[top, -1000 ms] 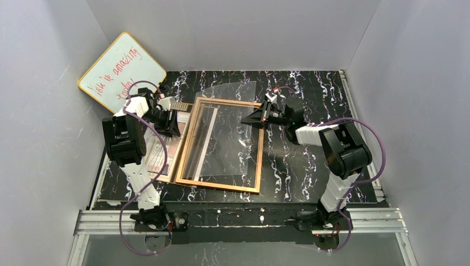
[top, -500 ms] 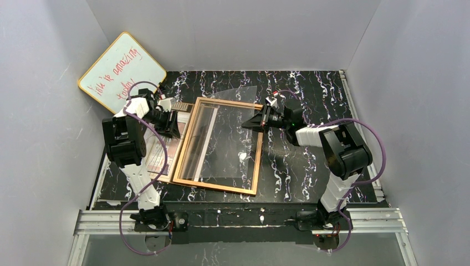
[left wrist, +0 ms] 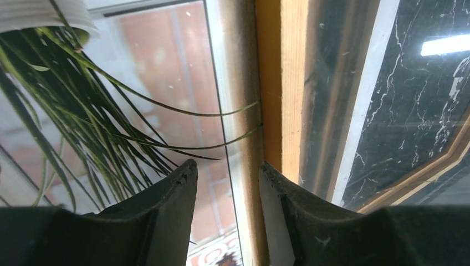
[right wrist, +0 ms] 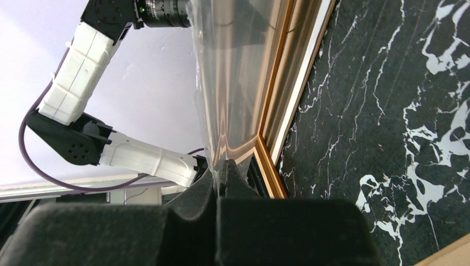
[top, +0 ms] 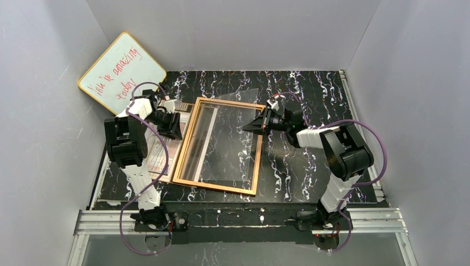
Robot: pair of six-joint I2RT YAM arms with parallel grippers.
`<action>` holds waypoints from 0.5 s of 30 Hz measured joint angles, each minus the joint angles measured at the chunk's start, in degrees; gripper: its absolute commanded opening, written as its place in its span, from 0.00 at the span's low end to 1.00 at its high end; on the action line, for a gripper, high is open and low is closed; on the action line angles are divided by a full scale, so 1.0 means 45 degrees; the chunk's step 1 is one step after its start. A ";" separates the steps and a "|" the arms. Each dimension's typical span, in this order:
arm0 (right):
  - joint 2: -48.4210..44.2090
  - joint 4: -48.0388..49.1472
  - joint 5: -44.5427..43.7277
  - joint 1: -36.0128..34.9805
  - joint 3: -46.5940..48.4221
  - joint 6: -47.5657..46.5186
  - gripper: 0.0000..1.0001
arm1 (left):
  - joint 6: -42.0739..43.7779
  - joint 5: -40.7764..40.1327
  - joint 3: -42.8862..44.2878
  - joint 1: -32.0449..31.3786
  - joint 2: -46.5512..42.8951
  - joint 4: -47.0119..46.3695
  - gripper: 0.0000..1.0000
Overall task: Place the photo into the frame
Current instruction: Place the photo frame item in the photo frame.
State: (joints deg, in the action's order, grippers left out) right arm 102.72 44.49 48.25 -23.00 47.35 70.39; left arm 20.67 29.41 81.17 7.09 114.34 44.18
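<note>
Nearest, the two arm bases sat at the table's (top: pixel 310 88) close edge. Just beyond them the frame (top: pixel 215 187) lay flat on the black marble, turned a little askew, with the veined top showing through its opening.

The photo (top: pixel 159 155) lay on the table at the frame's left side. Its right edge ran along the left rail or slipped under it; from where I stood I could not tell which. Seen from the left wrist, its print (left wrist: pixel 138 83) showed a dark spiky plant before a bright window, right beside the frame's orange wood (left wrist: pixel 271 83).

The left gripper (top: pixel 174 128) hung low over that seam about midway along the frame's left rail. Its fingers (left wrist: pixel 166 210) stood apart with a clear gap between them (left wrist: pixel 227 169), the photo's edge and the rail showing in the gap. They held nothing that I could see.

Across the frame, the right gripper (top: pixel 249 125) reached in over the right rail near the far corner. Its fingers were pressed together (right wrist: pixel 218 169) on the edge of the pane (right wrist: pixel 233 72). That clear sheet rose from the pinch, lifted off the frame (right wrist: pixel 284 72) on the right side and slanting over the opening (top: pixel 233 138).

Farthest back, a whiteboard (top: pixel 122 69) with red writing leaned in the left corner, well apart from the frame.
</note>
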 measured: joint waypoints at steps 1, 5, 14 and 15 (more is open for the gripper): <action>0.0000 0.0058 -0.0029 0.0000 -0.0073 0.0010 0.01 | 0.0039 0.0000 -0.0083 -0.0039 -0.0058 0.0000 0.42; 0.0000 0.0248 -0.0078 0.0000 -0.0306 0.0243 0.01 | 0.0219 0.0005 -0.0486 -0.0199 -0.0325 0.0015 0.40; 0.0000 0.0772 -0.0058 -0.0019 -0.0316 0.0719 0.01 | 0.0539 0.0282 -0.1044 -0.0296 -0.0554 0.0053 0.34; 0.0000 0.0826 -0.0053 -0.0049 -0.0316 0.0743 0.01 | 0.0554 0.0311 -0.1049 -0.0291 -0.0554 0.0053 0.34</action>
State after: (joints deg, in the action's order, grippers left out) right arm 102.72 48.21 48.01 -23.22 45.93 73.73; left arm 23.16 30.81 76.44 5.78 111.85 44.42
